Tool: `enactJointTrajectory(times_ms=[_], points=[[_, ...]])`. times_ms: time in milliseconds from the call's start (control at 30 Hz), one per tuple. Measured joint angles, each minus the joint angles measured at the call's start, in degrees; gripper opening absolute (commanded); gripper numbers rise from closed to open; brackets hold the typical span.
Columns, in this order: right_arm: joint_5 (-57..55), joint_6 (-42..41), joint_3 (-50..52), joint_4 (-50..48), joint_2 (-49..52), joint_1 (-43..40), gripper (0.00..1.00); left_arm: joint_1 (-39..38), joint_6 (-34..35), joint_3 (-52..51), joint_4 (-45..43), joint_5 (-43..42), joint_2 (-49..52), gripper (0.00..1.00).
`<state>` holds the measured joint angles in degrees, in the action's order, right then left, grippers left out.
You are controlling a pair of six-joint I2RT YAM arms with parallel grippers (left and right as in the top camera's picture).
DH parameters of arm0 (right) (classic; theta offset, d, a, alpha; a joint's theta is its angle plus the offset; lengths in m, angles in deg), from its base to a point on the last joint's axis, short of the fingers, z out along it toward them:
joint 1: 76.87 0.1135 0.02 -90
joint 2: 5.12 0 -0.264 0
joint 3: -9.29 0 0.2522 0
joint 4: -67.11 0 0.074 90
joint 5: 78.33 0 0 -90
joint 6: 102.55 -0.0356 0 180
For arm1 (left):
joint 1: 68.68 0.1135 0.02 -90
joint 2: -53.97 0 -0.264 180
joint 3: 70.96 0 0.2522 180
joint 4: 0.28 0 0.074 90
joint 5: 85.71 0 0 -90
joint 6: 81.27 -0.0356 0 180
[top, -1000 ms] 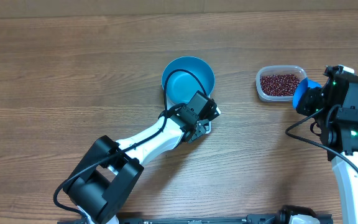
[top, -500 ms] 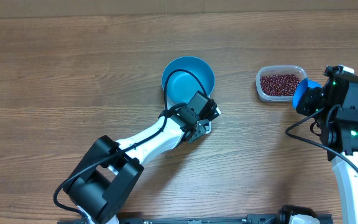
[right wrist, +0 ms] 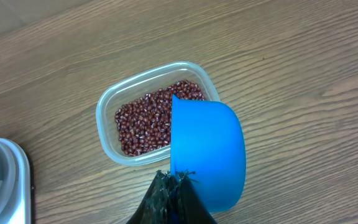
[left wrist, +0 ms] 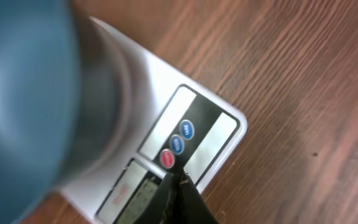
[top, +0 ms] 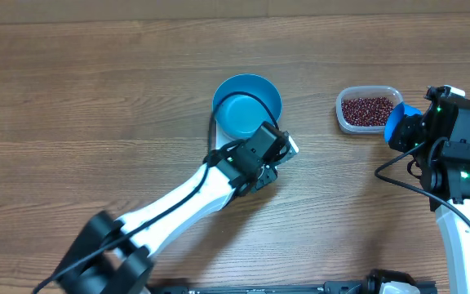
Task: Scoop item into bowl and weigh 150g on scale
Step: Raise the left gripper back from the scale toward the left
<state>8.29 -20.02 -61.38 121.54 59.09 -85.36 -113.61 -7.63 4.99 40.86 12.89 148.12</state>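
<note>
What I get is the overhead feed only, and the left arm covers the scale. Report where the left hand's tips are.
Observer: The left wrist camera shows the left hand shut, its tips near the red button in the view but not on it; contact with the scale's panel I cannot tell.
Operator: Now list the other controls there.
Observer: Two blue buttons sit in a row with the red one, farther from the tips.
Operator: Check the scoop for beans.
Observer: In the right wrist view the right hand grips the blue scoop over the clear tub's rim; red beans show in the tub, none on the scoop's visible face.
</note>
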Motion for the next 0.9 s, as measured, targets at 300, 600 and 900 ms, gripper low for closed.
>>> enactJointTrajectory(times_ms=[300, 600, 900], points=[[0.0, 0.0, 0.0, 0.0, 0.0, 0.0, 0.04, 0.0, 1.8, 0.0, 4.2, 0.0, -8.2, 1.00], [0.0, 0.0, 0.0, 0.0, 0.0, 0.0, 0.04, 4.2, 7.1, 0.0, 7.3, -0.9, -14.3, 1.00], [0.0, 0.0, 0.0, 0.0, 0.0, 0.0, 0.04, 13.6, 9.2, 0.0, 9.7, -13.2, -20.8, 1.00]])
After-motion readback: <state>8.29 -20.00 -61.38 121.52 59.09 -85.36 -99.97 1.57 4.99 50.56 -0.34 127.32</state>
